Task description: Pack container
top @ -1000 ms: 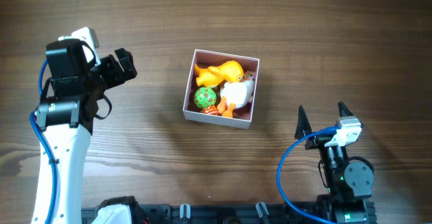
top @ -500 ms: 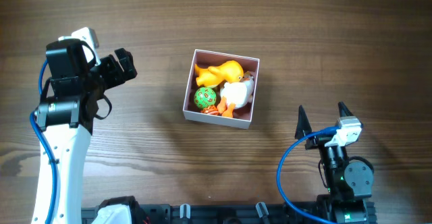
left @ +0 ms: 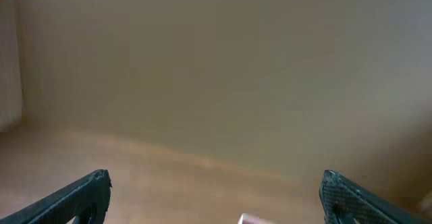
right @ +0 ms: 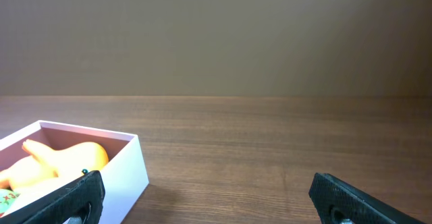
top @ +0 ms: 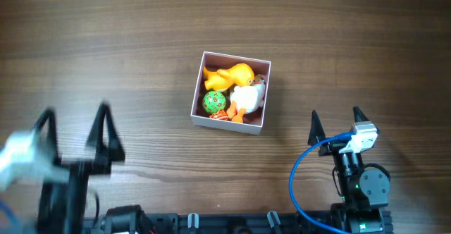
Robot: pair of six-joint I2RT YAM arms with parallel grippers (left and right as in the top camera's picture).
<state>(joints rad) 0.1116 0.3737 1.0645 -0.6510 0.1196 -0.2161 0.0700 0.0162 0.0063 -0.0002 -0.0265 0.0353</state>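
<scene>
The white square container (top: 198, 97) stands mid-table and holds a yellow duck (top: 232, 74), a white duck (top: 246, 96) and a green ball (top: 214, 102). It also shows in the right wrist view (right: 125, 172), at the left, with the yellow duck (right: 67, 160) inside. My left gripper (top: 76, 125) is open and empty at the front left, blurred with motion; in the left wrist view (left: 214, 198) its jaws stand wide apart over bare wood. My right gripper (top: 335, 122) is open and empty at the front right, apart from the container.
The wooden table (top: 338, 44) runs around the container. A blue cable (top: 299, 177) loops by the right arm's base at the front edge.
My left arm has swung back from beside the container's left to the front left edge, still moving and blurred. The right arm and the container have not moved.
</scene>
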